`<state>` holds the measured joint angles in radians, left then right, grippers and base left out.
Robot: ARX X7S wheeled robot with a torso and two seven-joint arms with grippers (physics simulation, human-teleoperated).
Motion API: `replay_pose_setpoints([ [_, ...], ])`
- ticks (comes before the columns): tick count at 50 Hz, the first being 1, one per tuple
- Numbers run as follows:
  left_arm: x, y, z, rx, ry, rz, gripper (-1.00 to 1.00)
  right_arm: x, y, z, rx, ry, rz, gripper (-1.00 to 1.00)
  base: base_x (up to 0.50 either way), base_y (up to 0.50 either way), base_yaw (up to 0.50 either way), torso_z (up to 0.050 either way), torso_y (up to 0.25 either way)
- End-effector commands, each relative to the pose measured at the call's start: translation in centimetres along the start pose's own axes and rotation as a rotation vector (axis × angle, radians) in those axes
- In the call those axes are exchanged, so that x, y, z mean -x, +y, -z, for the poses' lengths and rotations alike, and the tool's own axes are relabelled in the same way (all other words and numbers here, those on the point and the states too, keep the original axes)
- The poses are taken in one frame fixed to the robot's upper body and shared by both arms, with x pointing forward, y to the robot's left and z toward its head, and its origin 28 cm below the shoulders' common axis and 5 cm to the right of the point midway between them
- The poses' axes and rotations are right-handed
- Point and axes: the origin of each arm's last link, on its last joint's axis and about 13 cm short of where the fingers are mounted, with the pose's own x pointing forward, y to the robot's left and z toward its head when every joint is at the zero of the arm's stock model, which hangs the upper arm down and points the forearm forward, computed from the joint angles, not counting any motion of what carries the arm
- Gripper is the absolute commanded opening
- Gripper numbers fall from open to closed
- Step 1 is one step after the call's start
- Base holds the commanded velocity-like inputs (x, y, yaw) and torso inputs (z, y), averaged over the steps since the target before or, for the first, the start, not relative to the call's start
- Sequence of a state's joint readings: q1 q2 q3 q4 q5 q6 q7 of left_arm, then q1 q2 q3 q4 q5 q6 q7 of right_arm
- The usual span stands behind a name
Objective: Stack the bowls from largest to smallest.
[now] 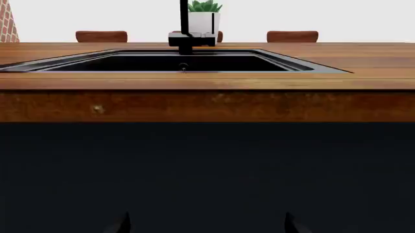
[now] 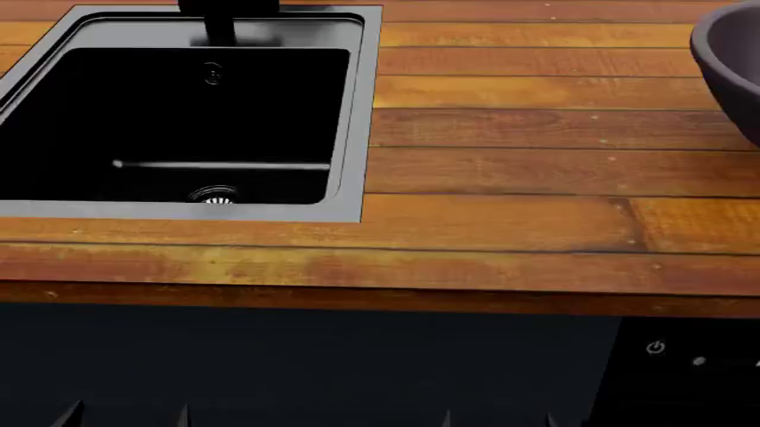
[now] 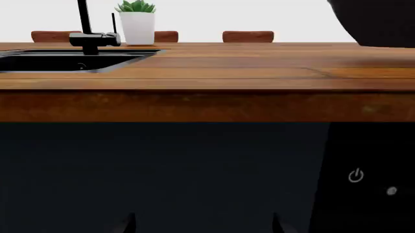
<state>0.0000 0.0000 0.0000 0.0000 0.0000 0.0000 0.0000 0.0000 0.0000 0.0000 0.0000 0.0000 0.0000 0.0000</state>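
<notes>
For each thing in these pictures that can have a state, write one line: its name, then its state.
Large dark bowl: upright in the air just above the wooden counter, nothing seen stacked in it, partly out of frame.
Sink: basin empty.
Faucet: no water running.
Left gripper: open, below counter level, holding nothing.
Right gripper: open, below counter level, holding nothing.

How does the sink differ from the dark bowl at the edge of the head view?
The sink is rectangular and set down into the wooden counter; the dark bowl is round-sided and hovers just above it. The sink lies at the left and nearly all of it shows; the bowl is at the far right, cut off by the frame. The sink is black with a metal drain; the bowl looks purplish-grey. Both are dark, open-topped hollows.
</notes>
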Motion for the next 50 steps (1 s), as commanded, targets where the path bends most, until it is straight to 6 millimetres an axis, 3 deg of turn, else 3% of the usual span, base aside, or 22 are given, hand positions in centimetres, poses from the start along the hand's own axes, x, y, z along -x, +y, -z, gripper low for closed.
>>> replay_pose_setpoints([
  [1,0.1,0.0,-0.1,0.000,0.000,0.000,1.00,0.0,0.1,0.0,0.000,0.000,0.000,1.00,0.00,0.00,0.00,0.000,0.000],
  [9,0.0,-0.2,0.2,-0.059,0.018,0.033,1.00,0.1,0.1,-0.3,0.027,0.005,-0.006,1.00,0.00,0.00,0.00,0.000,0.000],
  [24,-0.5,0.1,-0.2,0.006,0.061,-0.006,1.00,0.1,0.0,-0.9,0.019,0.011,0.005,1.00,0.00,0.00,0.00,0.000,0.000],
  [27,-0.7,0.4,-1.5,0.028,0.083,-0.020,1.00,0.1,-0.6,-1.9,0.016,-0.003,0.040,1.00,0.00,0.00,0.00,0.000,0.000],
  [32,-0.2,1.1,-6.3,0.010,0.025,0.015,1.00,0.4,-1.8,-6.8,-0.010,-0.044,0.072,1.00,0.00,0.00,0.00,0.000,0.000],
  [36,1.3,1.4,-10.0,0.003,0.000,0.038,1.00,2.0,-2.2,-11.1,-0.004,-0.096,0.059,1.00,0.00,0.00,0.00,0.000,0.000],
  [41,2.6,2.3,-13.8,0.012,-0.043,0.027,1.00,3.6,-2.7,-14.2,0.033,-0.122,0.050,1.00,0.00,0.00,0.00,0.000,0.000],
  [45,3.4,2.6,-15.1,-0.007,-0.066,0.052,1.00,4.4,-3.1,-15.8,0.031,-0.148,0.060,1.00,0.00,0.00,0.00,0.000,0.000],
  [50,3.3,3.2,-15.1,-0.044,-0.061,0.042,1.00,4.5,-3.4,-15.7,0.077,-0.119,0.086,1.00,0.00,0.00,0.00,0.000,0.000],
])
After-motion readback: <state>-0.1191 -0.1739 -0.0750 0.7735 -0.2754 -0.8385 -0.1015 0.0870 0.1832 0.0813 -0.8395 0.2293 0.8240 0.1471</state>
